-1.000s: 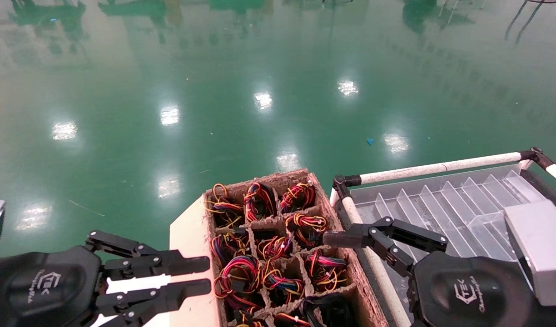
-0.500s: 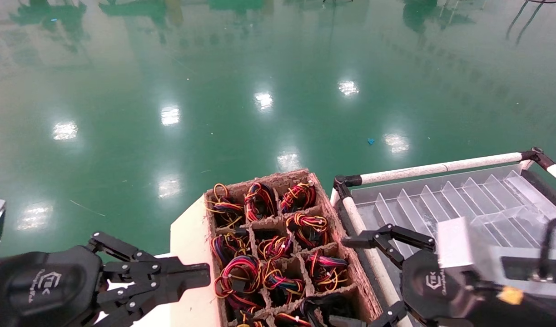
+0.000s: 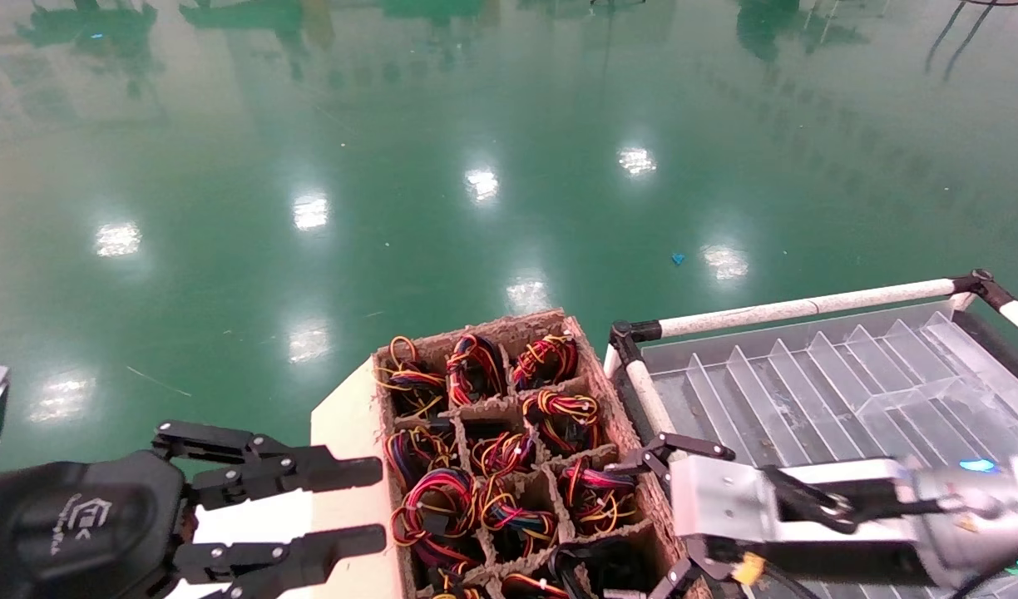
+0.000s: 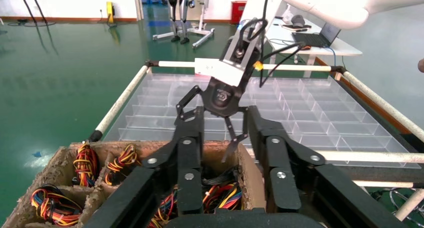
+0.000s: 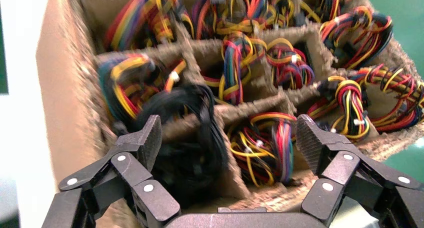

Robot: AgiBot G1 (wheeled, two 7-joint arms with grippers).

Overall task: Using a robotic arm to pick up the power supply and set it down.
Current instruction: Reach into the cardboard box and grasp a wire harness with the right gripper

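The robotic arm's grey wrist block [image 3: 717,499] hangs over the near right corner of the cardboard box [image 3: 609,399]. Its right gripper [image 3: 642,528] points down into the box and is open with nothing held. In the right wrist view, the right gripper [image 5: 231,133] straddles a cardboard divider. A black cable bundle [image 5: 187,143] fills the cell beside one finger. The same bundle [image 3: 596,566] shows in the head view. The power supply's grey body is hidden. My left gripper [image 3: 368,507] hovers open left of the box, and its left wrist view faces the right gripper [image 4: 210,138].
The cardboard box holds several red-yellow-black wire coils [image 3: 438,499] in its cells. A clear compartment tray [image 3: 842,374] in a white pipe frame [image 3: 808,306] stands to the right. A white table surface [image 3: 343,416] runs along the box's left side. Green floor lies beyond.
The right arm swung left from over the clear tray and turned its gripper down onto the box's near right corner. The left gripper shut briefly, then began to reopen.
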